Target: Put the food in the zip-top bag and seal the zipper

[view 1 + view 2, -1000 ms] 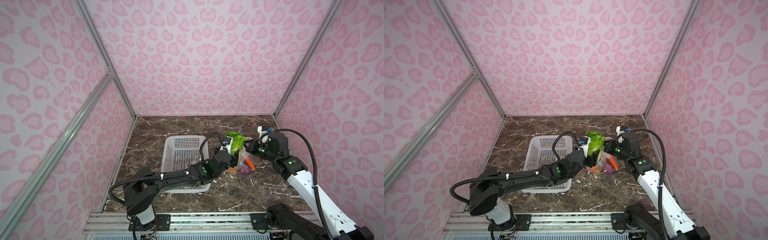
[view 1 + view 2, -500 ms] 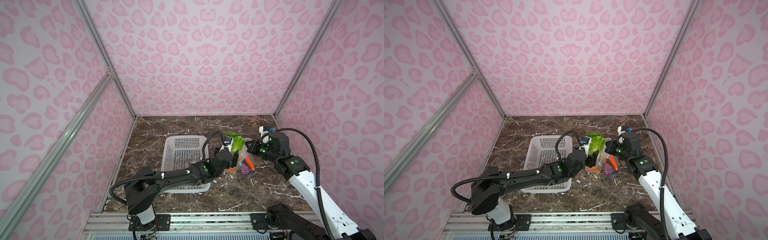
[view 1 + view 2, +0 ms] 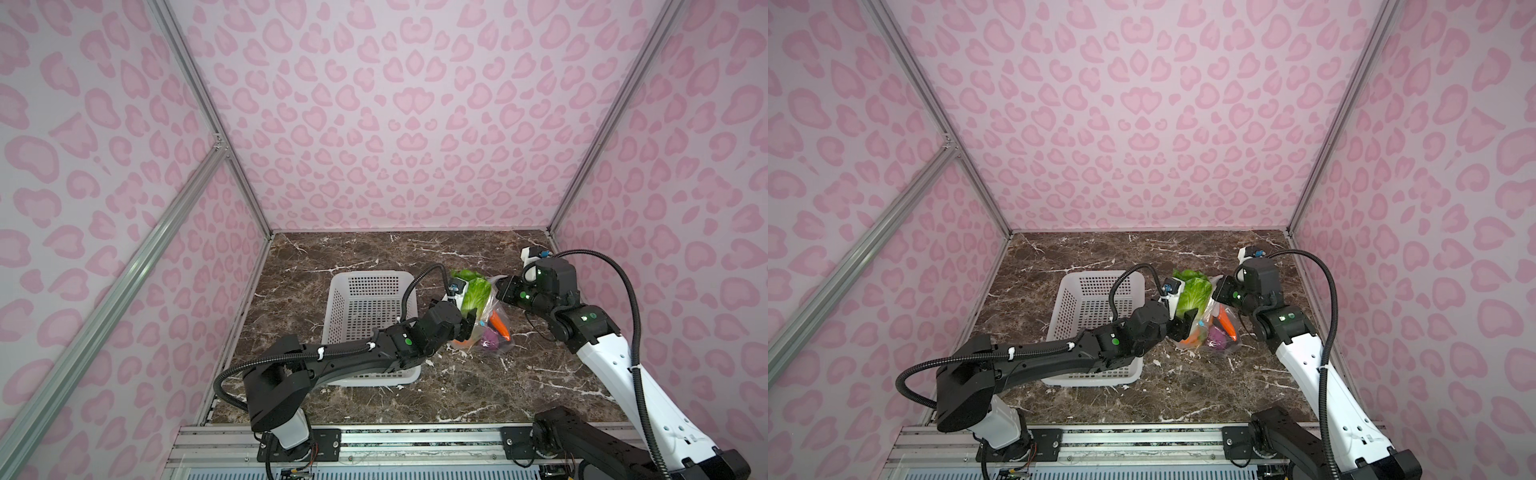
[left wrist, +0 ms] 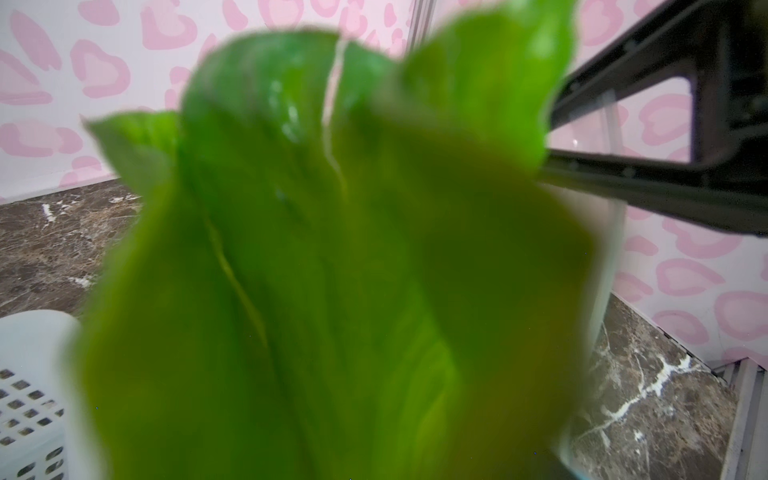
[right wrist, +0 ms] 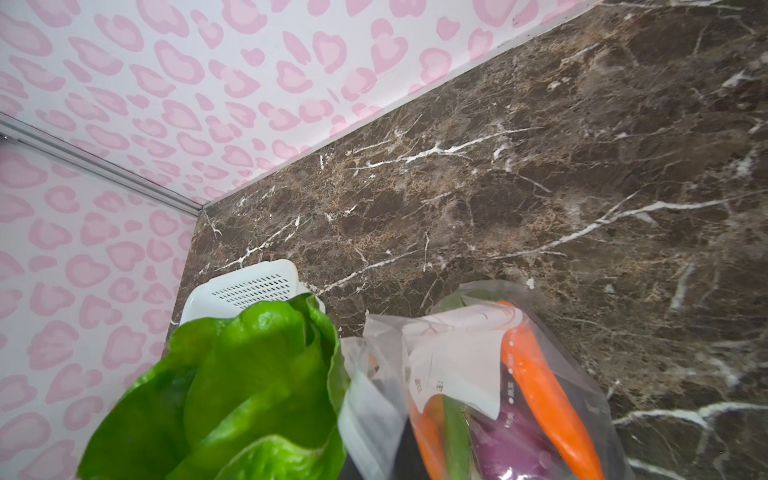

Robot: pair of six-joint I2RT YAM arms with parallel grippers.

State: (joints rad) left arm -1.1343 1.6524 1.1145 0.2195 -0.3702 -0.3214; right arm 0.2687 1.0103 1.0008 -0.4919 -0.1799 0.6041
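Observation:
My left gripper [image 3: 468,323] [image 3: 1187,320] is part open around the lower end of the green lettuce [image 3: 473,293] [image 3: 1190,297] and holds it upright at the mouth of the zip-top bag [image 3: 492,332] [image 3: 1214,336]. The lettuce [image 4: 332,270] fills the left wrist view. My right gripper [image 3: 500,288] [image 3: 1217,291] is shut on the bag's upper edge and holds the mouth up. Inside the bag [image 5: 457,349] lie an orange carrot [image 5: 540,386], a purple onion [image 5: 511,440] and other orange pieces. The zipper strip [image 5: 363,415] runs beside the lettuce [image 5: 232,395].
A white perforated basket [image 3: 370,316] [image 3: 1096,299] stands left of the bag, partly under my left arm. The brown marble table [image 3: 457,386] is walled in by pink patterned panels. The right wall stands close behind my right arm.
The lettuce in my left gripper has sunk slightly toward the bag's mouth. My right gripper has kept its hold on the bag's edge and barely moved.

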